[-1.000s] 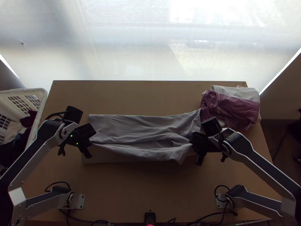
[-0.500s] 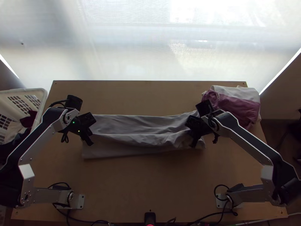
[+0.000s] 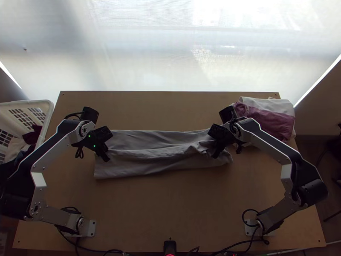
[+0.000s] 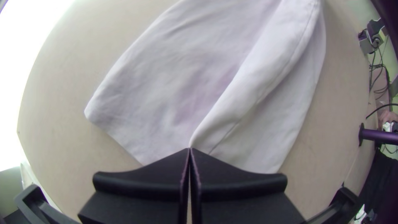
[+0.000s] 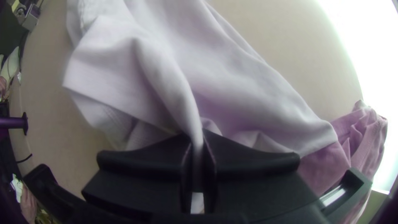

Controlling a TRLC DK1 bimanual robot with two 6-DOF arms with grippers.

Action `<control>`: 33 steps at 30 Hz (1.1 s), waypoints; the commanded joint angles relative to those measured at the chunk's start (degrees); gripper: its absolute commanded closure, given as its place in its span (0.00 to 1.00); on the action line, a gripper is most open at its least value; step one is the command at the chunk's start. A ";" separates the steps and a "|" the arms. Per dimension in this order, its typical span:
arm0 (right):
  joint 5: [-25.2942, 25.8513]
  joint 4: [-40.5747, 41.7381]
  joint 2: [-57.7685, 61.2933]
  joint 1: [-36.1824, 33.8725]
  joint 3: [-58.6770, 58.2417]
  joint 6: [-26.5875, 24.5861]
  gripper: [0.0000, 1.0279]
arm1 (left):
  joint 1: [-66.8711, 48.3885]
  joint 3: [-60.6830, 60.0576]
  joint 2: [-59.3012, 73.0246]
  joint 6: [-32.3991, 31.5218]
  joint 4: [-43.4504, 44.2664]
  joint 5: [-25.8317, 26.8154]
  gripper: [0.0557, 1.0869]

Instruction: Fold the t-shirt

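Nearest you: black device point(image 3: 169, 246) at the table's point(image 3: 170, 209) near edge, midway between the arm bases. Past that, your grey t-shirt point(image 3: 162, 165), a long strip across mid-table, loosely folded lengthwise, rumpled at the right end. Left gripper point(image 3: 105, 158): jaws pinched together on the fold at the left end. Right gripper point(image 3: 215, 154): jaws narrow, clamping a ridge of cloth near the right end. White basket point(image 3: 48, 112) with clothes sits off the left side. Far right corner: purple cloth point(image 3: 266, 121) and white cloth point(image 3: 266, 103), piled.
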 commanded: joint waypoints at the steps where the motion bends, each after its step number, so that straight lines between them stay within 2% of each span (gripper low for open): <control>1: 0.09 1.19 3.01 -0.82 0.06 0.14 0.97 | -0.42 -0.28 2.56 -1.10 3.54 0.02 0.96; 2: 0.09 1.37 3.19 -1.00 0.06 0.41 0.93 | -0.42 -0.28 2.64 -1.19 4.24 0.02 0.96; 3: 0.09 1.63 3.37 -1.26 -0.02 1.02 0.87 | -0.51 -0.54 2.64 -1.28 5.74 -0.07 0.91; 4: 0.09 1.90 3.54 -1.44 -0.02 1.37 0.82 | -0.42 -1.25 2.21 -1.37 7.49 -0.33 0.79; 6: 0.09 2.60 3.63 -1.96 -0.02 2.25 0.73 | -0.42 -3.00 1.24 -1.19 10.92 -1.39 0.42; 7: 0.09 2.95 3.72 -2.23 -0.02 2.60 0.69 | -0.51 -3.35 1.24 -1.19 11.45 -2.00 0.30; 10: 0.09 3.22 3.72 -2.93 -0.02 2.78 0.60 | -0.42 -3.88 1.50 -1.19 11.80 -2.71 0.04; 16: 0.18 3.22 1.78 -4.43 0.42 3.75 0.34 | 1.08 -4.32 -0.08 -0.93 13.21 -3.15 0.04; 19: 0.18 3.22 -0.15 -5.13 0.86 4.10 0.30 | 2.39 -3.44 -1.66 -0.14 13.12 -3.41 0.04; 21: 0.18 3.22 -1.47 -5.74 1.30 4.89 0.21 | 3.27 -2.56 -2.80 -0.05 12.77 -3.59 0.04; 26: 1.15 3.66 -5.16 -8.12 1.65 5.86 0.15 | 5.82 -0.98 -5.35 0.04 12.42 -3.67 0.04; 33: 3.87 4.80 -13.07 -9.17 2.00 7.61 0.15 | 6.26 -2.48 -12.65 -1.54 10.48 -4.20 0.04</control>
